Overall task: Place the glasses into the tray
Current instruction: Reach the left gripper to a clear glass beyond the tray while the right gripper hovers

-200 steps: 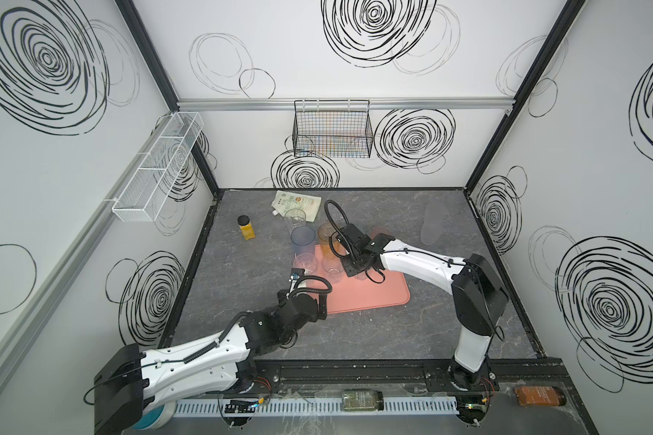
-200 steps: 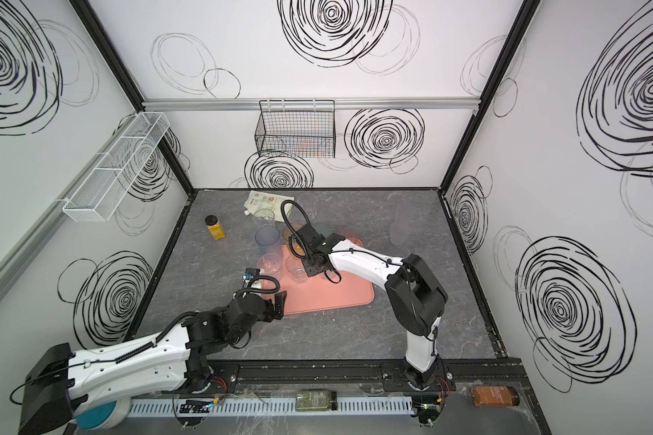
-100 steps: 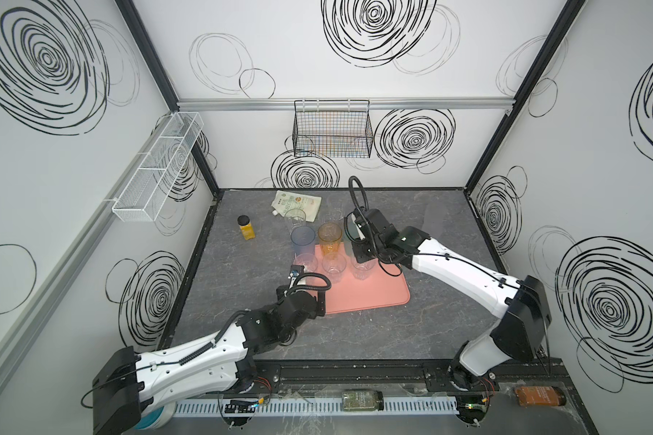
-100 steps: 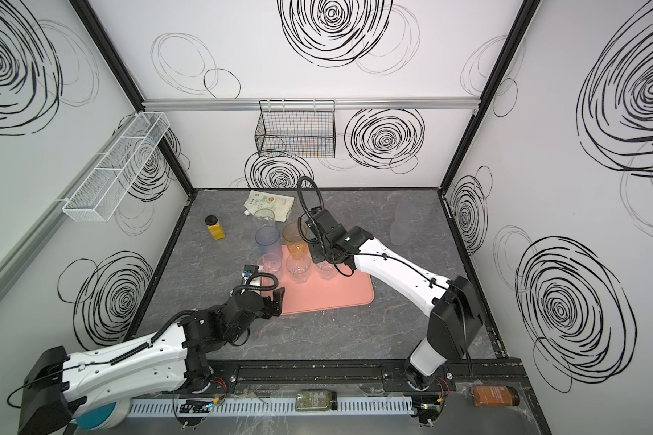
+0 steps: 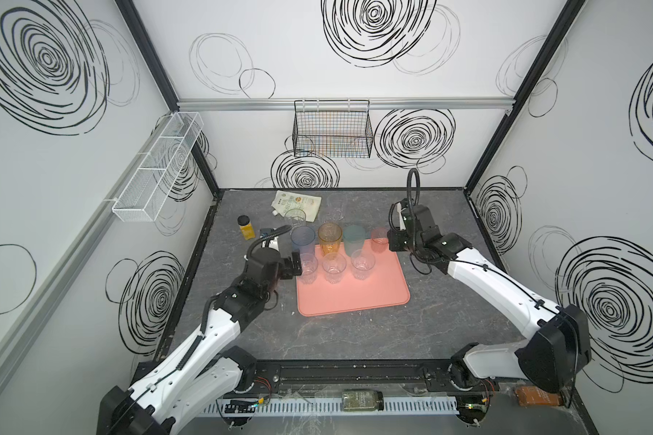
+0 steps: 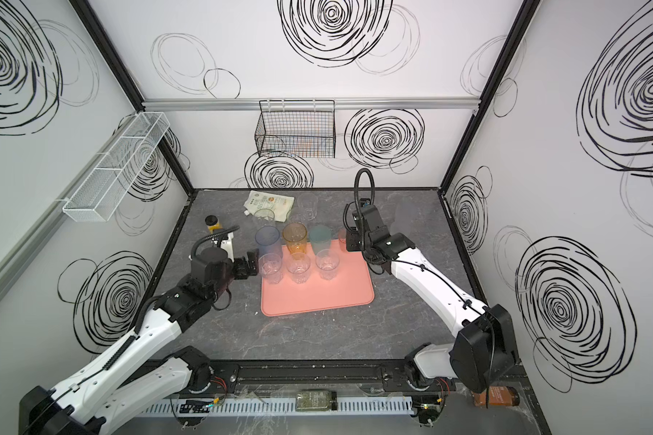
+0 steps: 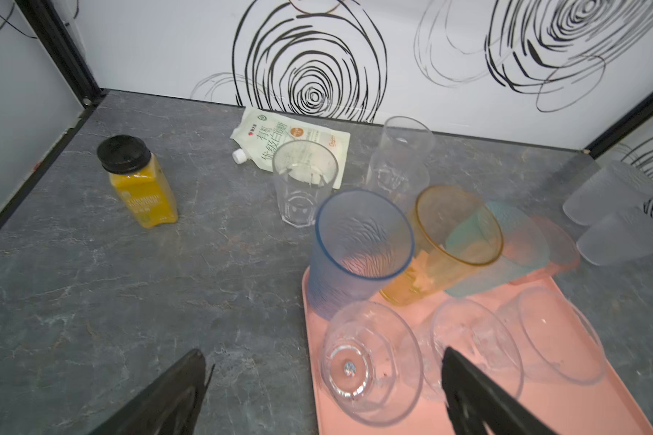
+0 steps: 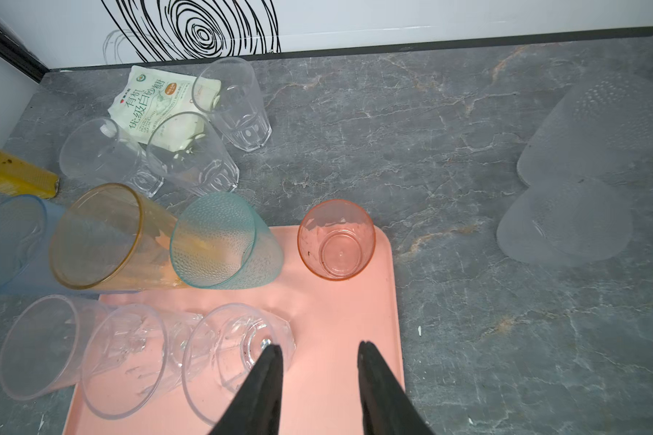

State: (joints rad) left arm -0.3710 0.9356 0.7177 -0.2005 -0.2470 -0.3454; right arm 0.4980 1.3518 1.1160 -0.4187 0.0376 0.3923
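Large flat salmon-pink rectangular tray lies mid-table on grey marbled table. Seven glasses stand upright on it.

Far edge row, left to right:
- tall blue translucent tumbler, at the far left corner; cannot tell if its base is fully inside the rim
- tall amber tumbler
- tall teal dimpled tumbler
- short pink tumbler, in the far right corner, apart from the teal one

Just in front of them is a row of three short clear faceted tumblers, close together in the tray's left and middle part. The near half of the tray is bare.

Off the tray:
- three clear tumblers stand on the table behind the tray, by a white spouted pouch that lies flat
- two frosted grey tumblers are on the table well right of the tray, touching each other
- small yellow bottle with black cap stands upright left of the pouch, with yellow contents

Left gripper is spread wide and grasps nothing. It sits at the tray's left edge, with the leftmost clear faceted tumbler just ahead of its tips.

Right gripper is partly spread with nothing between the jaws. It is over the tray's right side, with the pink tumbler ahead of it and not touched.
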